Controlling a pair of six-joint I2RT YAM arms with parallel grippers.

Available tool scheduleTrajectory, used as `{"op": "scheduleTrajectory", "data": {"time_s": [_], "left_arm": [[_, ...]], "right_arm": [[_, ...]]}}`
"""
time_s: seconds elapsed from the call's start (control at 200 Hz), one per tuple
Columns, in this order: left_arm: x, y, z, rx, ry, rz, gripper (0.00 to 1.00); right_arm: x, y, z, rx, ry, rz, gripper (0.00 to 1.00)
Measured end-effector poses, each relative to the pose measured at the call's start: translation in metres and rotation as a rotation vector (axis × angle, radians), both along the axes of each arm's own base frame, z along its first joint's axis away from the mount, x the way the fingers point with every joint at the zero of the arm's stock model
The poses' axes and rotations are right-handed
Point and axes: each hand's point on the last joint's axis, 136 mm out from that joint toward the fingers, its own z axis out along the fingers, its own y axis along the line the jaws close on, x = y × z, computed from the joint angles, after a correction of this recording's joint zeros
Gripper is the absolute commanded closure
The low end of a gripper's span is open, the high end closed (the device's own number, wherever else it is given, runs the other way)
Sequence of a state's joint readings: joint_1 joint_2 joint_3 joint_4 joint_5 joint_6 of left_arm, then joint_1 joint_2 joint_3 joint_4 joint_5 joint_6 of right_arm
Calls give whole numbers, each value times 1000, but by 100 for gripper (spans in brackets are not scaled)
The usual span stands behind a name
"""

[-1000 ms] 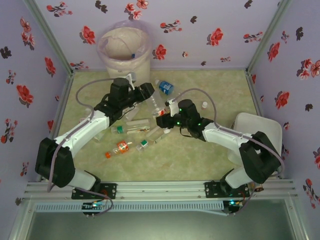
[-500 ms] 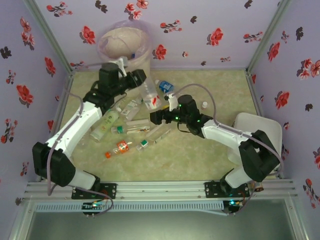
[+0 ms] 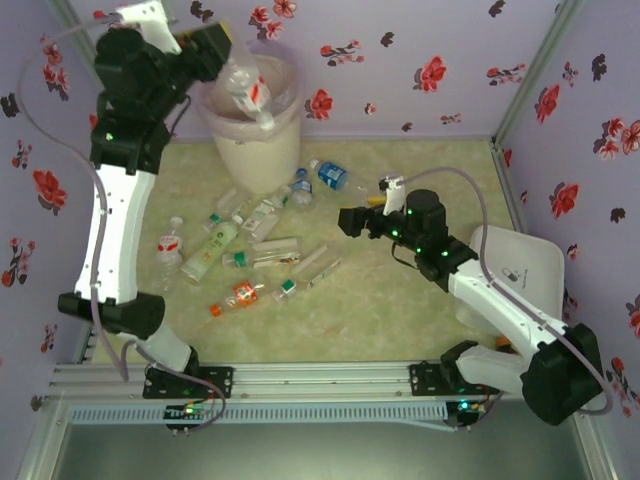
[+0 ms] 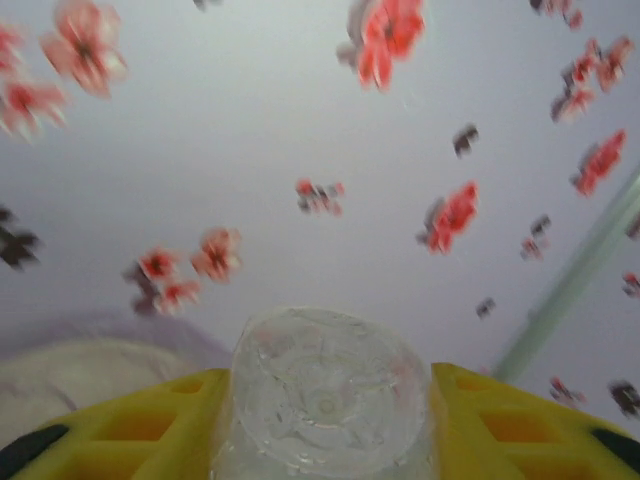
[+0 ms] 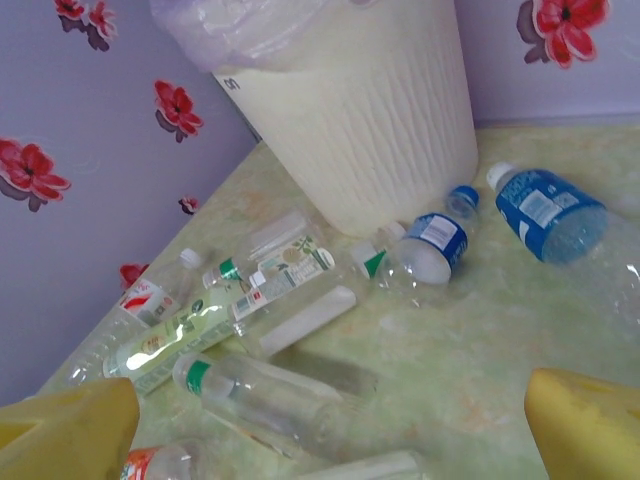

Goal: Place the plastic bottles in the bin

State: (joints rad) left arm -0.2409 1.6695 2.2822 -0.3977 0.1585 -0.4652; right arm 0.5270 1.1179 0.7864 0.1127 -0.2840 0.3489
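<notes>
bottle (image 3: 247, 88) | left claw (image 3: 225, 55) clamped | axis slanted, lower end over bin (image 3: 262, 160)

Light even, soft, fairly bright; faint shadows under bottles (image 5: 250, 385). Left wrist view motion-blurred, flowers (image 4: 385, 35) smeared, near bottle (image 4: 325, 395) soft. Right wrist view sharp, right fingers (image 5: 70, 420) out of focus. Top view grainy.

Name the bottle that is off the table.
The red-white-labelled bottle, gripped by the left gripper over the bin; the rest lie on the table.

Lab test booth; floral-papered walls (image 3: 400, 45), aluminium rail (image 3: 320, 380).
</notes>
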Motion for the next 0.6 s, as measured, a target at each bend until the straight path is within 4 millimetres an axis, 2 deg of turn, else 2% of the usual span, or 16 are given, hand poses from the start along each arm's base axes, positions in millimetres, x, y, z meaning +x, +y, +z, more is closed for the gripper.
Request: {"op": "scheduleTrajectory", "data": {"time_s": [0.065, 0.135, 0.24, 0.345, 0.41, 0.49, 0.6], "left_arm": [[14, 12, 4, 12, -24, 53, 61], [37, 19, -6, 28, -25, 105, 61], [85, 21, -36, 48, 9, 155, 70], [131, 18, -70, 75, 53, 177, 71], [154, 15, -91, 94, 81, 182, 71], [169, 13, -118, 127, 132, 185, 72], [176, 12, -147, 169, 200, 182, 72]], "right_arm": [[-4, -4, -7, -9, 23, -6, 1], [-6, -8, -10, -15, 41, -13, 1], [-8, -9, -11, -11, 55, -17, 1], [-11, -9, -15, -15, 76, -11, 1], [-13, -10, -19, -24, 96, -8, 1], [-15, -11, -24, -35, 115, -9, 1], [-17, -14, -36, -64, 169, -20, 2]]}}
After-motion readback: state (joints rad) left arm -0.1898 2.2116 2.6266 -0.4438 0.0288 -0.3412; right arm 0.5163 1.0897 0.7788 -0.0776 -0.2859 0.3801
